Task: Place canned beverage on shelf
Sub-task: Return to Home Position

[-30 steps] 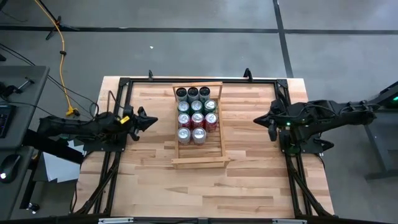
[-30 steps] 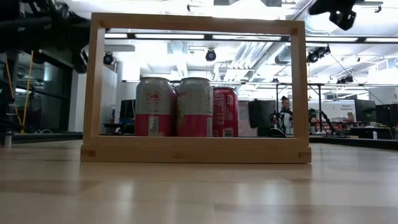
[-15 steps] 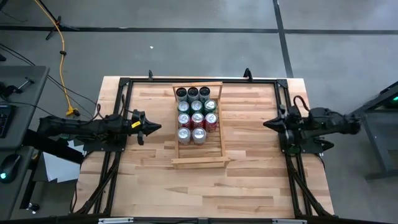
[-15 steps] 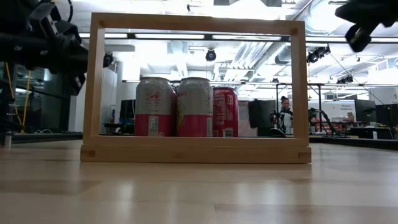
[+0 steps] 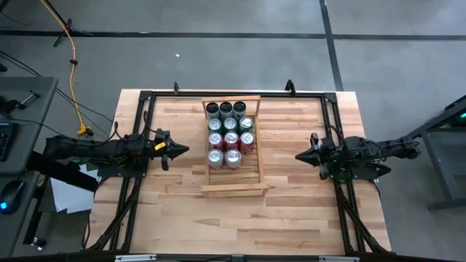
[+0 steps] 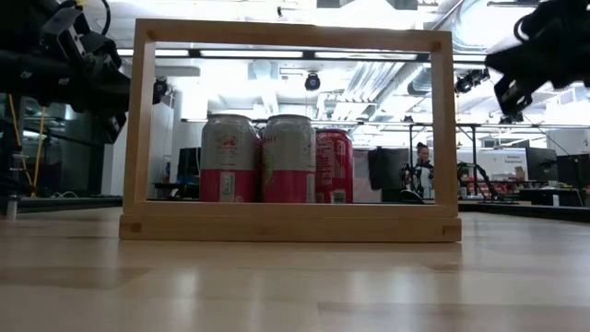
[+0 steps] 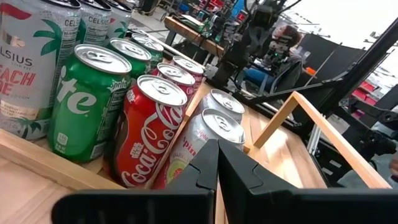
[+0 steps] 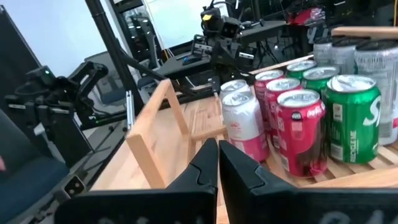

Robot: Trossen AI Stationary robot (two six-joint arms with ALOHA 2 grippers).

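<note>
Currently finding left gripper (image 5: 178, 149) and right gripper (image 5: 300, 156) clenched empty, flanking the shelf (image 5: 233, 191) at mid table (image 5: 291, 211) with pink cans (image 5: 232, 158) standing inside, and flagging risk of a low inward swing clipping its side, toppling them.

The light-wood shelf (image 5: 231, 190) holds silver-and-pink cans (image 6: 229, 159), red cans (image 7: 149, 134), green cans (image 7: 87, 99) and palm-printed white cans (image 7: 28, 68).

Light-wood slatted shelf (image 5: 233, 191) lying flat mid-tabletop, one end near the far edge, eleven upright cans (image 5: 231, 140) packed in rows at that end, two pink cans (image 5: 223, 157) side by side in the nearest row
</note>
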